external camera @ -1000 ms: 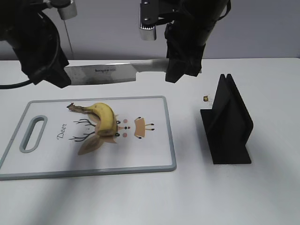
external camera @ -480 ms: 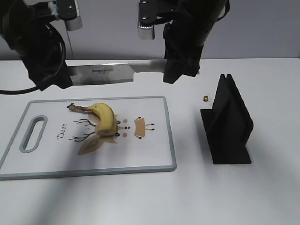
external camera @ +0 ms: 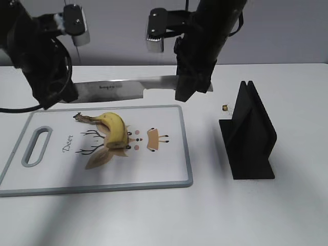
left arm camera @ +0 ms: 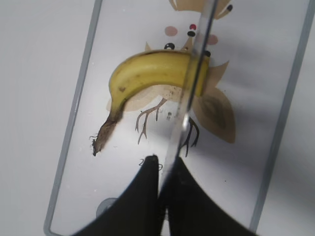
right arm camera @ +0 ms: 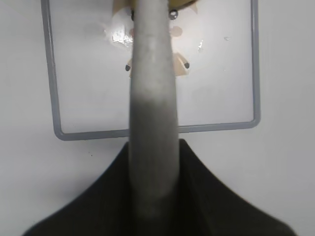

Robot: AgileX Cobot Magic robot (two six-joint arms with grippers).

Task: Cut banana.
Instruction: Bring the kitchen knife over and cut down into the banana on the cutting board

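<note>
A yellow banana (external camera: pixel 115 128) lies on the white cutting board (external camera: pixel 164 164), over the printed deer; it also shows in the left wrist view (left arm camera: pixel 152 73). A long knife (external camera: pixel 118 88) hangs level above the board's far edge. My left gripper (external camera: pixel 61 95) is shut on the blade's tip end, and the blade (left arm camera: pixel 189 98) runs edge-on over the banana's cut end. My right gripper (external camera: pixel 187 89) is shut on the knife's grey handle (right arm camera: pixel 151 123), which fills the middle of the right wrist view.
A black knife stand (external camera: pixel 249 136) stands on the table right of the board. A small brown scrap (external camera: pixel 225 108) lies just behind it. The board's grey rim (right arm camera: pixel 147 131) and handle slot (external camera: pixel 36 146) mark its edges.
Both grippers and the knife have come down a little toward the board and shifted slightly left. The banana has not moved.
</note>
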